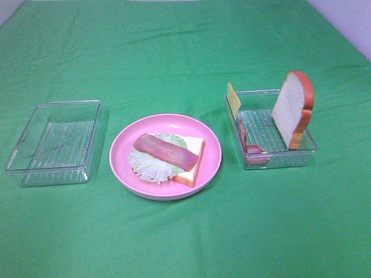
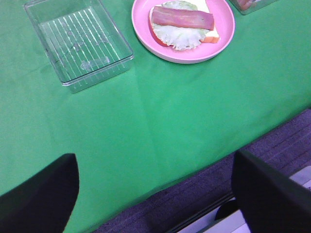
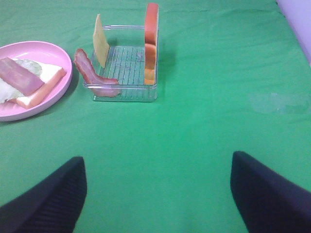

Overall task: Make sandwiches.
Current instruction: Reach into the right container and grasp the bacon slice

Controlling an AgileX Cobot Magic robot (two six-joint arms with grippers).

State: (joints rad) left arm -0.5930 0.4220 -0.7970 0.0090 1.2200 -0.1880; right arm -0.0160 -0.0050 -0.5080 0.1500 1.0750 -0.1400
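On the pink plate (image 1: 211,168) a bread slice (image 1: 194,165) lies flat with pale lettuce (image 1: 149,165) and a bacon strip (image 1: 165,152) on it. The stack also shows in the left wrist view (image 2: 182,22) and the right wrist view (image 3: 24,80). In the right clear tray (image 1: 272,130) a second bread slice (image 1: 293,109) stands upright, a cheese slice (image 1: 233,99) leans on the left rim and bacon (image 1: 250,147) lies at the near end. Both grippers are out of the exterior view. My left gripper (image 2: 155,194) and right gripper (image 3: 158,191) are open, empty, near the table's front edge.
An empty clear tray (image 1: 55,142) stands left of the plate, also in the left wrist view (image 2: 80,41). A green cloth (image 1: 185,52) covers the table. The table's front edge and dark floor (image 2: 252,165) show in the left wrist view.
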